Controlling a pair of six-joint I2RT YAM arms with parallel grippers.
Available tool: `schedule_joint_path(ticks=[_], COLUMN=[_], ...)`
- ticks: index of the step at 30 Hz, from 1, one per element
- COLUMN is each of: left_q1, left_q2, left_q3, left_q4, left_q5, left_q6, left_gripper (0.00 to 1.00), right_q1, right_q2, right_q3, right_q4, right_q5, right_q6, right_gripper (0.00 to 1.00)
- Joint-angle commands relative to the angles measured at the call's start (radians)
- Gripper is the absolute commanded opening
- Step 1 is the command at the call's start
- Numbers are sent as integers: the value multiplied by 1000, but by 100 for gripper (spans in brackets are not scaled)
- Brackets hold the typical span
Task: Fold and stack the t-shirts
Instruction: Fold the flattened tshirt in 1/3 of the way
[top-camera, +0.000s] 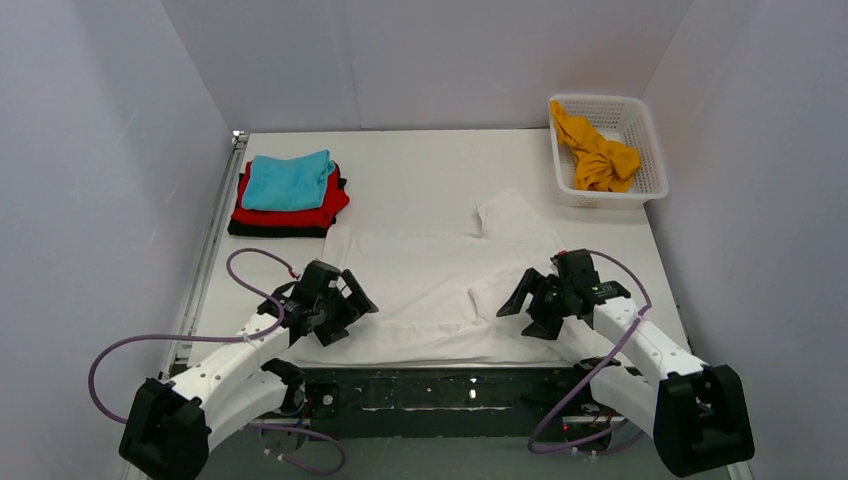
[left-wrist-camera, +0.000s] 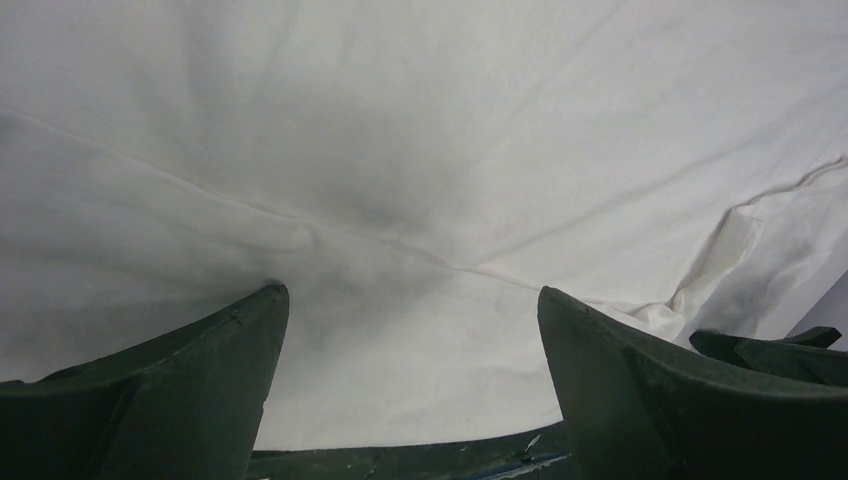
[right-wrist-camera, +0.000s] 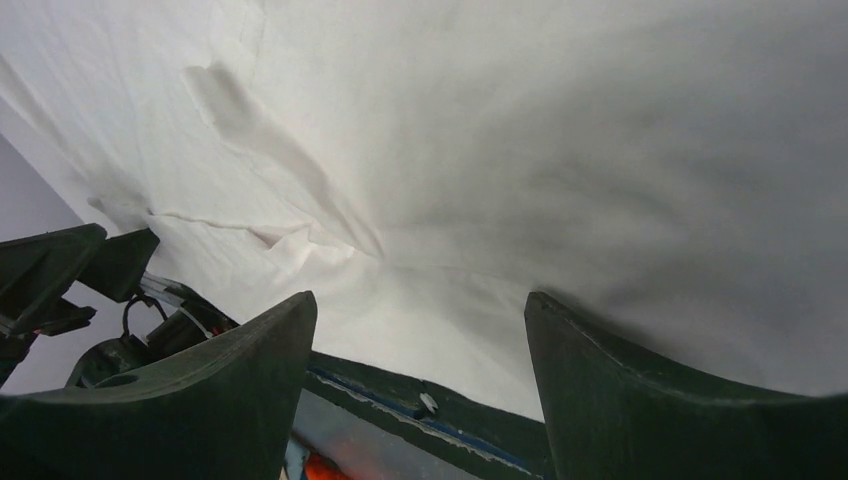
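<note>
The large white t-shirt lies spread flat across the middle of the table, its near hem at the table's front edge. My left gripper hovers over its left side, open and empty; the left wrist view shows white cloth between the spread fingers. My right gripper hovers over its right side, open and empty, with white cloth between its fingers. A folded stack sits at the back left: teal t-shirt on red on black. An orange-yellow t-shirt lies crumpled in the basket.
A white lattice basket stands at the back right corner. White walls enclose the table on three sides. The dark front table edge runs between the arm bases and also shows in the right wrist view.
</note>
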Motion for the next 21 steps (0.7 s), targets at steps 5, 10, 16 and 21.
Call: schedule_joint_path(ticks=[5, 10, 16, 21], left_q1=[-22, -19, 132, 263], left_q2=[-55, -16, 177, 449], left_q3=[29, 216, 409, 599], left_q4=[-429, -520, -398, -259], left_q5=[-127, -316, -257, -93], left_q6=[10, 93, 240, 370], left_gripper=[98, 98, 98, 98], right_q1=[6, 6, 6, 5], right_q2=[-173, -108, -36, 28], right_q3=[83, 241, 400, 476], right_q4=[-228, -234, -199, -144], right_q5=[233, 257, 267, 281], right_q6=[-28, -112, -145, -167], right_gripper=[87, 89, 93, 93])
